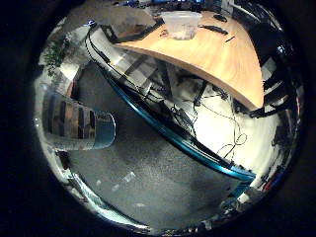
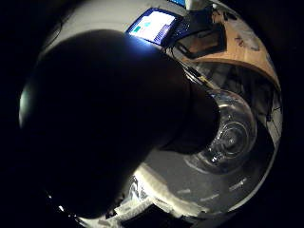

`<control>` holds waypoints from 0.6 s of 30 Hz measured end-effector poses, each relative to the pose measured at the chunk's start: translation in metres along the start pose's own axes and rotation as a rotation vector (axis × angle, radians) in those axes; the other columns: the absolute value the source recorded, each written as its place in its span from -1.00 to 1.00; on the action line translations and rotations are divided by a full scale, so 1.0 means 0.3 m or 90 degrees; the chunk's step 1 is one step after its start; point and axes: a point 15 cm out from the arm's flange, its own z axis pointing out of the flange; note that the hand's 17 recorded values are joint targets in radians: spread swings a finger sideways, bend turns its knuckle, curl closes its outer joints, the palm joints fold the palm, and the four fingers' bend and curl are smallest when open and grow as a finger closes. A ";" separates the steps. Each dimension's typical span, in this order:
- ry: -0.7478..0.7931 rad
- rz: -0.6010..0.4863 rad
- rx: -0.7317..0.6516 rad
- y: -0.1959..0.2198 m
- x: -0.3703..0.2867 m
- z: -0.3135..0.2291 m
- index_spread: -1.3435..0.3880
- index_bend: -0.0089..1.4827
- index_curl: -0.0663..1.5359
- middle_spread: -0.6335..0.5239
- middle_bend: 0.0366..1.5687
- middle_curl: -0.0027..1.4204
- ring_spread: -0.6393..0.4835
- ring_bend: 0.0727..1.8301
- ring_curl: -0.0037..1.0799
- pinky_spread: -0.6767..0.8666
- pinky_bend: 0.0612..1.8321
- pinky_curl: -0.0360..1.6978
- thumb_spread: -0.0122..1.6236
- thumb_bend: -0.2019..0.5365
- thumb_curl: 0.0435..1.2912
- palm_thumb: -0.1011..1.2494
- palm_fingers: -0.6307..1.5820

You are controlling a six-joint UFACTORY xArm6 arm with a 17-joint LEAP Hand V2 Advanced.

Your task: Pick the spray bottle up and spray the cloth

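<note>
- Thumb side view is filled by a large dark shape (image 2: 104, 123) with a clear bottle partly behind it, close to the palm.
- Whether the hand is closed cannot be told.
- A wooden table (image 1: 217, 54) is seen.

Strong glare is washing out the floor (image 1: 247, 133) below the worktop (image 1: 217, 54); a dark, unfocused shape is blocking much of the thumb-side view, while a screen (image 2: 153, 26) is glowing brightly. Edges are bending heavily.

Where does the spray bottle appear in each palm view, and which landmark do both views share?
Right little finger side palm view: the spray bottle is close in on the left side, over the grey floor.
Right thumb side palm view: the clear spray bottle is close to the palm, beside a large dark shape, above the grey floor.
Shared landmark: the wooden table.
</note>
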 end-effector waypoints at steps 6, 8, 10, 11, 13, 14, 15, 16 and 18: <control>-0.011 -0.012 -0.003 -0.009 -0.055 0.030 0.35 -0.79 -0.57 0.27 -0.78 -0.55 0.60 -0.40 -0.51 0.67 0.13 -0.71 0.24 -0.49 -0.51 -0.21 -0.30; -0.013 -0.013 0.000 -0.016 -0.070 0.035 0.31 -0.79 -0.59 0.13 -0.73 -0.53 0.39 -0.25 -0.47 0.63 0.14 -0.72 0.28 -0.43 -0.48 -0.06 -0.15; -0.014 -0.004 0.005 -0.020 -0.070 0.045 0.21 -0.76 -0.58 -0.05 -0.64 -0.50 0.09 -0.10 -0.43 0.57 0.09 -0.75 0.34 -0.37 -0.46 0.10 -0.01; -0.017 0.007 0.009 -0.022 -0.071 0.050 0.12 -0.72 -0.56 -0.21 -0.51 -0.46 -0.17 0.01 -0.38 0.49 0.03 -0.79 0.38 -0.31 -0.44 0.22 0.15; -0.019 0.016 0.021 -0.033 -0.079 0.052 0.02 -0.65 -0.53 -0.41 -0.30 -0.39 -0.42 0.08 -0.37 0.35 -0.05 -0.85 0.41 -0.24 -0.41 0.39 0.35; -0.019 0.017 0.023 -0.034 -0.080 0.052 -0.02 -0.64 -0.50 -0.48 -0.25 -0.36 -0.51 0.09 -0.34 0.26 -0.07 -0.88 0.41 -0.21 -0.39 0.46 0.39; -0.017 0.018 0.025 -0.036 -0.079 0.052 -0.05 -0.62 -0.48 -0.53 -0.19 -0.34 -0.56 0.09 -0.34 0.19 -0.09 -0.91 0.41 -0.20 -0.37 0.52 0.43; -0.015 0.018 0.029 -0.040 -0.078 0.052 -0.07 -0.62 -0.47 -0.57 -0.15 -0.32 -0.59 0.10 -0.33 0.13 -0.10 -0.93 0.41 -0.21 -0.36 0.55 0.46; -0.015 0.020 0.032 -0.040 -0.082 0.054 -0.10 -0.64 -0.44 -0.63 -0.07 -0.28 -0.65 0.10 -0.32 -0.01 -0.12 -0.97 0.42 -0.25 -0.35 0.61 0.51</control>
